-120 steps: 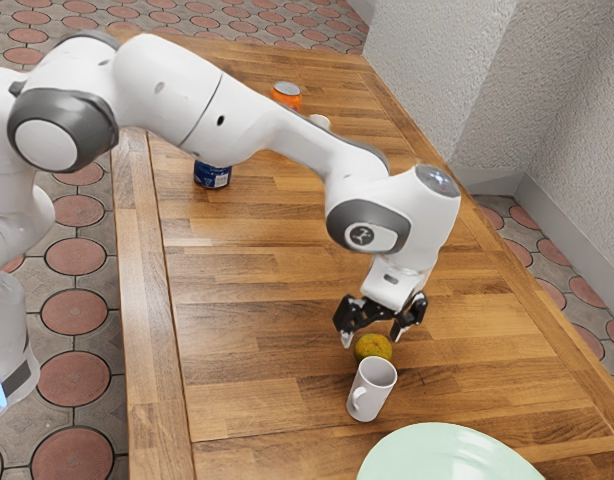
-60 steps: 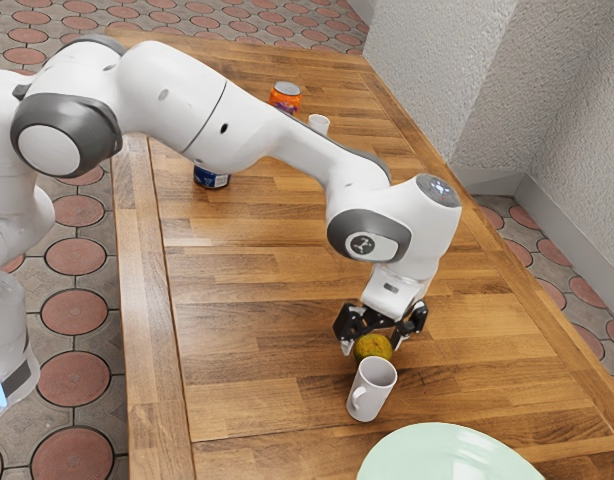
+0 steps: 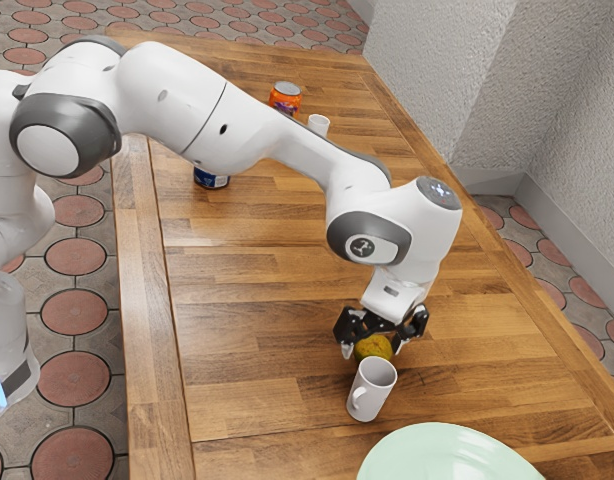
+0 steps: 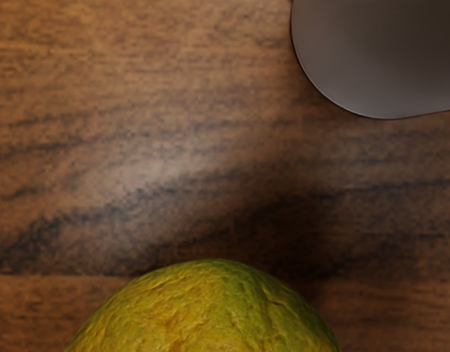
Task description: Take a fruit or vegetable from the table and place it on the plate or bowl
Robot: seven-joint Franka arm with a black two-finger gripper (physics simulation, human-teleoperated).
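A yellow-green, rough-skinned fruit (image 3: 373, 347) lies on the wooden table, just behind a white mug (image 3: 370, 388). My gripper (image 3: 377, 341) is down over the fruit, open, with one black finger on each side of it. Close under the hand in the wrist view, the fruit (image 4: 207, 312) rests on the wood, and the mug (image 4: 379, 55) stands a short way off. At the table's front corner, a pale green plate (image 3: 437, 455) sits just past the mug.
A blue can (image 3: 211, 177) stands near the table's left edge under my arm. An orange jar (image 3: 285, 97) and a small white cup (image 3: 319, 124) stand at the far end. A white wall (image 3: 507, 80) runs along the exterior view's right.
My hand has come down from just above the fruit until its fingers straddle it. The fruit and the mug have stayed where they were.
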